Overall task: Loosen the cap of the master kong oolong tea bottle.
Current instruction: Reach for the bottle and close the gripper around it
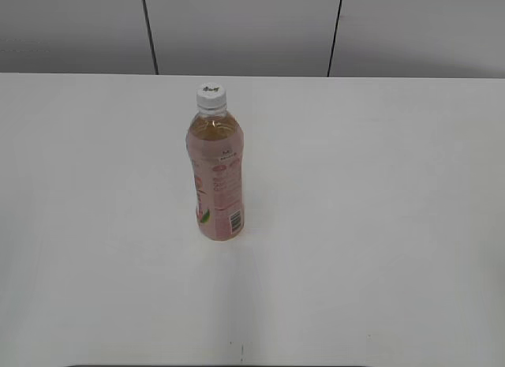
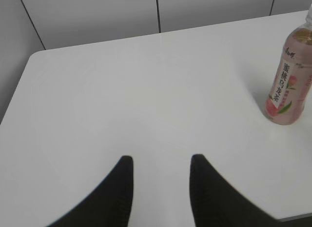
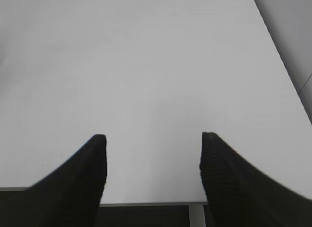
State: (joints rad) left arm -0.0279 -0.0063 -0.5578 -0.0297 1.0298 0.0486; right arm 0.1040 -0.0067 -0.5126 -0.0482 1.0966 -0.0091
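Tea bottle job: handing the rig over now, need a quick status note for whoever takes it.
Left hand: open, empty, well above the table, with the bottle ahead to its right.
Right hand: open, empty, over bare table near the edge; bottle not in its view.
Bottle stands upright mid-table, cap on.
Done: nothing that shows; neither hand touches the bottle.
Left: hold the bottle with one hand, grip the cap with the other, twist it loose.

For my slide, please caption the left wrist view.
Open left gripper above white table; capped tea bottle stands upright at right.
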